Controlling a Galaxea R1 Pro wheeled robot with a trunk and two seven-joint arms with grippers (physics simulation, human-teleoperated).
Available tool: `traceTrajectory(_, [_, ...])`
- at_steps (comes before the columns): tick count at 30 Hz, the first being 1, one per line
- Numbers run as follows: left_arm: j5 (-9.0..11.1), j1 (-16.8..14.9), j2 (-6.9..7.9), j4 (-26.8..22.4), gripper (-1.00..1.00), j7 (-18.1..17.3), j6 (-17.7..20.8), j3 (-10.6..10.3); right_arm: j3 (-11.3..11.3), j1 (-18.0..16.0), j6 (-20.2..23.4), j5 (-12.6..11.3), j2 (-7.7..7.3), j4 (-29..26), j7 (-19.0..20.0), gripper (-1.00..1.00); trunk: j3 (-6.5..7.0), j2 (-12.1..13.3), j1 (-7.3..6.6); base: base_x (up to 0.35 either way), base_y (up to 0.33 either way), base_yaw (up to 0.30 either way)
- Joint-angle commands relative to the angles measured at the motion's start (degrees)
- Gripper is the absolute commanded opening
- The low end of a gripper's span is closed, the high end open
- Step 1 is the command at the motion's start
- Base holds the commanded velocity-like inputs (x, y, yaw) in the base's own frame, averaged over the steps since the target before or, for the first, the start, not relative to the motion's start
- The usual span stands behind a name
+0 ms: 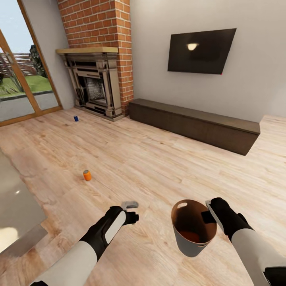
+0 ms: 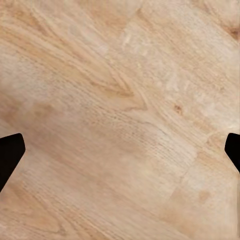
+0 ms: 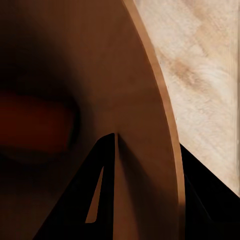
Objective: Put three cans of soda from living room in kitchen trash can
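A red brick chimney [image 1: 99,24] rises in the far corner, with an ornate dark fireplace [image 1: 94,85] set at its foot under a pale wooden mantel shelf [image 1: 87,50]. To the right, a flat black television [image 1: 200,51] hangs tilted on the plain white wall [image 1: 254,79]. Below it runs a long low dark wood bench [image 1: 194,124] against the wall. Light wood plank flooring [image 1: 159,167] spreads across the room. At far left, a wood-framed glass door [image 1: 24,79] looks onto grass outside.
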Motion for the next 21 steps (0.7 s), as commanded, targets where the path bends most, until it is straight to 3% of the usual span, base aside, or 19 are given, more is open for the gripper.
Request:
traceTrajectory(1, [0.0, 0.0, 0.00, 0.0, 1.00, 0.0, -0.2, 0.0, 0.0, 0.0, 0.0, -0.3, 0.00, 0.0, 0.3, -1.00, -0.03, 0.0, 0.00, 0.325, -0.182, 0.046])
traceTrajectory(8, [-0.1, 0.0, -0.02, 0.0, 1.00, 0.0, -0.5, 0.0, -0.1, 0.0, 0.1, -0.3, 0.13, 0.0, 0.3, -1.00, 0.01, 0.0, 0.00, 0.325, -0.182, 0.108])
traceTrajectory(21, [-0.1, 0.0, -0.07, 0.0, 1.00, 0.0, -0.5, 0.0, -0.1, 0.0, 0.2, -0.3, 0.20, -0.1, 0.3, -1.00, 0.42, 0.0, 0.00, 0.324, -0.183, 0.244])
